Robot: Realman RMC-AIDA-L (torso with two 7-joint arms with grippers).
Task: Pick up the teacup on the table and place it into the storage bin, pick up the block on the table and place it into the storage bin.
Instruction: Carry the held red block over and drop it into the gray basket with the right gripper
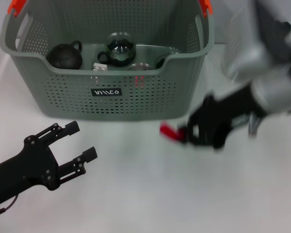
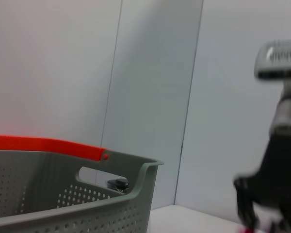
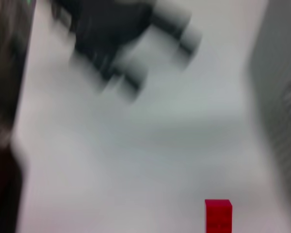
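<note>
Two grippers show over the white desk [image 1: 136,194]. Farthest left, the left gripper [image 1: 80,145] hovers with its black fingers spread wide apart, holding nothing and touching nothing. Beyond it and a little toward the right stands the storage bin [image 1: 106,97], a grey-green perforated basket with orange handle clips and a small black label; inside lie a dark round teapot [image 1: 64,56], a glass teapot with a black lid [image 1: 120,48] and some smaller items too unclear to name. Right of the left gripper and well apart from it, the block [image 1: 169,130], small and red, sits at the fingertips of the right gripper [image 1: 184,133]. That gripper is closed on the block. The block hangs in front of the bin's near right corner.
</note>
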